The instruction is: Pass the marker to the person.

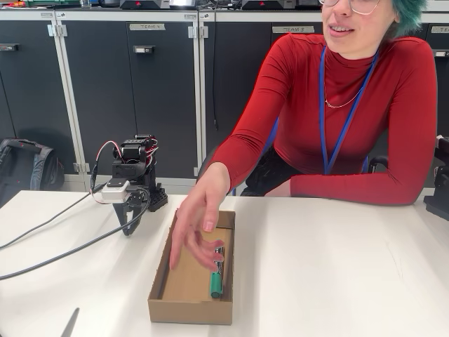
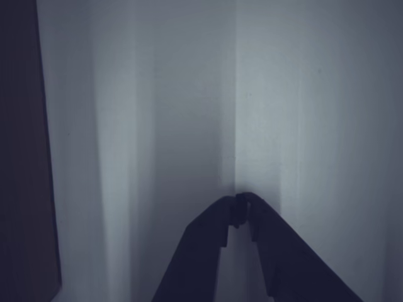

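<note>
Lying in the box point(image 1: 184, 307), marker point(image 1: 217, 281) under the person's hand point(image 1: 200, 223); fingers point(image 2: 242, 202) closed, empty.

1 marker point(image 1: 217, 279), 1 cardboard box point(image 1: 189, 309), 1 person point(image 1: 351, 119), 1 robot arm point(image 1: 133, 175), 2 cables point(image 1: 49, 246)

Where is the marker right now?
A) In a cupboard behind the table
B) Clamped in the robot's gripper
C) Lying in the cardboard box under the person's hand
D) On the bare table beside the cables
C: in the fixed view the marker lies inside the box, along its right wall, with the person's hand reaching over it; the gripper stands apart to the left.
</note>
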`<state>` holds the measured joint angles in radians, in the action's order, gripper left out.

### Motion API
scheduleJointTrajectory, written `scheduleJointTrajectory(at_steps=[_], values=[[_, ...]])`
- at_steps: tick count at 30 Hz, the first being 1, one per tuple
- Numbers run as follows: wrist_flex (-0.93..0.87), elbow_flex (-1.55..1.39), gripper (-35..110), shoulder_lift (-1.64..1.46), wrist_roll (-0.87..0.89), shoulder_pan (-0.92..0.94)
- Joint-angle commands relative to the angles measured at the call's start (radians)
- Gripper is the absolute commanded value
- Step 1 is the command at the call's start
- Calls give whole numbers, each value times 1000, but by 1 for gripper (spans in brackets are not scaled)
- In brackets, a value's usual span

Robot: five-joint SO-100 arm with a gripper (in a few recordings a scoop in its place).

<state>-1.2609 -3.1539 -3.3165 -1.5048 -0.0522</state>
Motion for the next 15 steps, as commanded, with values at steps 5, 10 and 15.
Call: scheduleJointTrajectory(at_steps=[5, 10, 15], values=[[-5, -17, -5, -14, 0, 6], [-5, -17, -5, -14, 0, 5], [-5, -17, -5, -14, 6, -11]])
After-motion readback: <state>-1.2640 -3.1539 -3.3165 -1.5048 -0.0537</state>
